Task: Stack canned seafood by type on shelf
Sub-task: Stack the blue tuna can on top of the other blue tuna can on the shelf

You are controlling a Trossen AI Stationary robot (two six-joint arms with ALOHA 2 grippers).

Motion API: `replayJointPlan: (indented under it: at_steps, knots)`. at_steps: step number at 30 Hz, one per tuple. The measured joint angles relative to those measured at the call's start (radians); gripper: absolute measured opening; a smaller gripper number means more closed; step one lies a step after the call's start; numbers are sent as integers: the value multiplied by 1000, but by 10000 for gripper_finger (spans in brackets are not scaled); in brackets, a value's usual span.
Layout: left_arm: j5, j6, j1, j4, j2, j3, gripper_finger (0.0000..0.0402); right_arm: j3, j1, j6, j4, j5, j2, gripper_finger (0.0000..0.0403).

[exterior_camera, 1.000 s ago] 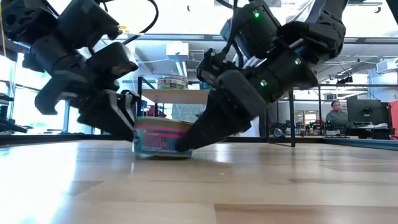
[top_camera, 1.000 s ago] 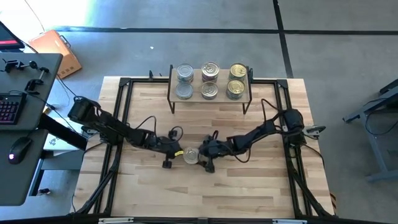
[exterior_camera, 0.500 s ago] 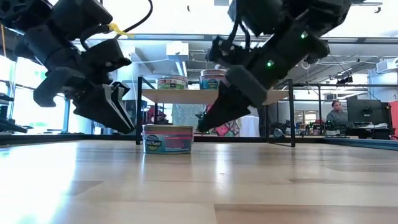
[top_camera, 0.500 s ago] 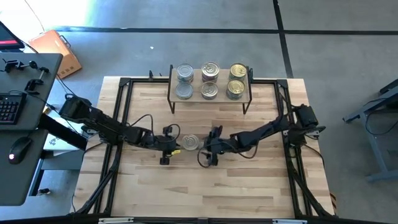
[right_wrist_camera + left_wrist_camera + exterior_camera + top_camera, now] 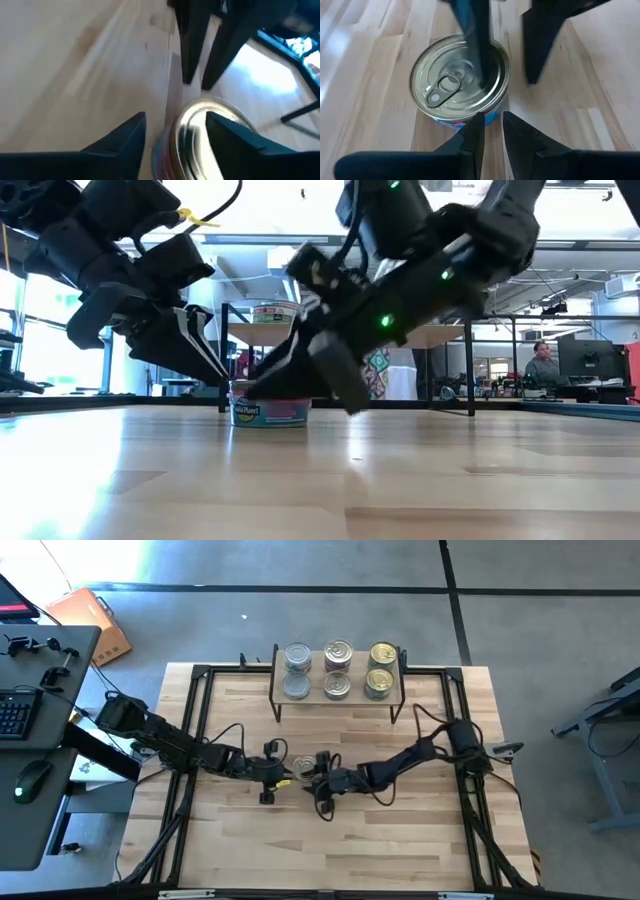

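Wooden tabletop [image 5: 400,840] is seen from above, with the shelf [image 5: 338,687] at its far edge, loaded with six tins. One tin [image 5: 303,767] stands near the middle, pull-ring up, its round axis upright. The right gripper [image 5: 316,778] has been swung in and its spread fingers are now over and beside the tin, closing. The left gripper [image 5: 272,776], fingers nearly pressed together, is kept beside it. A lift can likely be started soon.

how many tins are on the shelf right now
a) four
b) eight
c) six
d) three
c) The high view shows the shelf holding six tins in three columns of two, while one more tin sits on the table between the grippers.
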Motion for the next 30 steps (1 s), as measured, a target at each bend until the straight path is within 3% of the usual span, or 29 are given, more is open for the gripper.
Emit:
replayJointPlan:
  at_steps: [6,13,19,26,30]
  knots:
    - [1,42,-18,-35,0,0,62,22,-18,4,-47,41,24,129]
    - [-94,91,-90,-45,-5,5,62,24,-18,42,-114,81,19,14]
    - [-152,147,-148,-39,-7,5,62,18,-19,70,-168,68,-36,5]
    - [-265,433,-214,39,-7,5,50,15,-59,210,-282,-83,-148,1]
    - [-285,573,-205,133,-7,5,72,15,-83,280,-300,-96,-167,1]
